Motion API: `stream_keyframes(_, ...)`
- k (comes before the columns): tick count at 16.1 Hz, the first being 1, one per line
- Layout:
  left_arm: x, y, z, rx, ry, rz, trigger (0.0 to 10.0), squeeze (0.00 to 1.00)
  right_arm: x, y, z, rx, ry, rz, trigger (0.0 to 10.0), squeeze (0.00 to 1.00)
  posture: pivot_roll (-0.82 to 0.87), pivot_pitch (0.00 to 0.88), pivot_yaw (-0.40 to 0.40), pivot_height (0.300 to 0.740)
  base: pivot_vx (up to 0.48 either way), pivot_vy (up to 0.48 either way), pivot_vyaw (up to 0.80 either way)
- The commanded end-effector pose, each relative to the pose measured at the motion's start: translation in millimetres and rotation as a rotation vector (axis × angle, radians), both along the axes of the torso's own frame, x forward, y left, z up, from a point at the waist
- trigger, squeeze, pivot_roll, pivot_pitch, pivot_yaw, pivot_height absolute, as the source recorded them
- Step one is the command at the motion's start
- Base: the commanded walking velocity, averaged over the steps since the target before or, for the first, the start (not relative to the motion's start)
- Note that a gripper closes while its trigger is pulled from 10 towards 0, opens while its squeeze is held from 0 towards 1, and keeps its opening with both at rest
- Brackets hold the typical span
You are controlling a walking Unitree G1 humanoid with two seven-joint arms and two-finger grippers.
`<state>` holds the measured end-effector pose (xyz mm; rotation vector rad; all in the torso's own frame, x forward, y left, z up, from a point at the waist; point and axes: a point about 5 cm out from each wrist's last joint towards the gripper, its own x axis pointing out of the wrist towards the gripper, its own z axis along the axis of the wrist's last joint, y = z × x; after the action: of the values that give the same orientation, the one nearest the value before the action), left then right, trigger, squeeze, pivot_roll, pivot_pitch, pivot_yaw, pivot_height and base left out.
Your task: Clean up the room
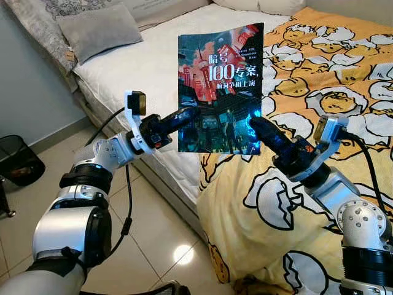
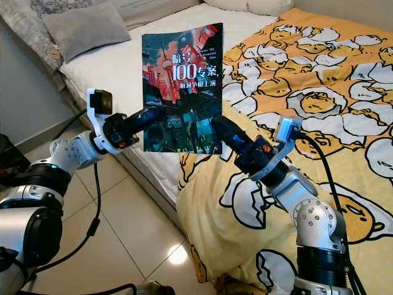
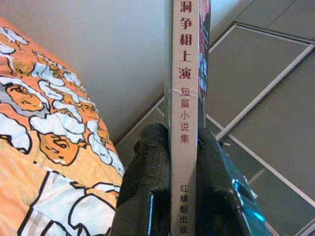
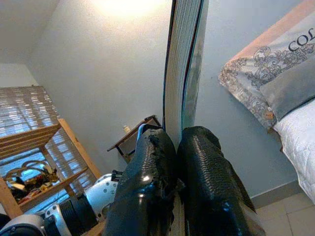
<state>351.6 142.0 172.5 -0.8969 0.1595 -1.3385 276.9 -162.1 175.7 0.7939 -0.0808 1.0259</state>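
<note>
Gripping one book (image 1: 220, 92) upright, left pincer (image 1: 188, 115) and right pincer (image 1: 253, 125) (one fingertip of each in front of cover)

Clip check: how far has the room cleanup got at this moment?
Done: the book is lifted off the bed. In hand: it is held upright over the yellow blanket, with the left gripper clamped on its spine side and the right gripper on the page edge. Left: it is not yet put away anywhere.
</note>
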Motion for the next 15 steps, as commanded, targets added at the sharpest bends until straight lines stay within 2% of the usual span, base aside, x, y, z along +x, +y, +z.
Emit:
stream_keyframes(1,-0.6,-1.1,6.8,0.036,-0.051,-0.04,0.0,0.0,-2.9,8.9,9.0,0.018,-0.042,0.052,10.0,1.0,-0.1,0.0,0.163,0.74,0.0,0.0,0.0)
stream_keyframes(4,-2.1,-2.6,9.8,0.033,-0.074,-0.071,0.0,0.0,-5.4,12.1,8.1,0.028,-0.034,0.083,10.0,1.0,-0.1,0.0,0.163,0.74,0.0,0.0,0.0)
stream_keyframes(8,-2.0,-4.0,13.1,0.039,-0.093,-0.09,0.0,0.0,-7.4,16.0,4.4,-0.008,-0.021,0.106,10.0,1.0,-0.1,0.0,0.165,0.74,0.0,0.0,0.0)
stream_keyframes(9,-2.1,-3.9,13.6,0.04,-0.096,-0.094,0.0,0.0,-7.9,17.7,3.0,-0.023,-0.017,0.109,10.0,0.0,-0.1,0.0,0.166,0.74,0.0,0.0,0.0)
stream_keyframes(11,-2.0,-3.7,13.3,0.05,-0.1,-0.092,0.0,0.0,-9.0,20.4,1.0,-0.041,-0.015,0.121,10.0,0.0,-0.1,0.0,0.166,0.74,0.0,0.0,0.0)
stream_keyframes(12,-1.9,-3.7,12.8,0.053,-0.1,-0.09,0.0,0.0,-9.0,20.5,-0.4,-0.053,-0.01,0.119,6.1,0.0,-0.1,0.0,0.166,0.74,0.0,0.0,0.0)
stream_keyframes(14,-2.0,-3.6,11.9,0.058,-0.101,-0.086,0.0,0.0,-7.6,20.0,-5.1,-0.09,0.003,0.101,0.0,0.0,-0.1,0.0,0.166,0.74,0.0,0.0,0.0)
stream_keyframes(15,-2.1,-3.2,11.3,0.06,-0.101,-0.085,0.0,0.0,-6.4,19.7,-6.1,-0.091,0.01,0.091,0.0,0.0,-0.1,0.0,0.166,0.74,0.0,0.0,0.0)
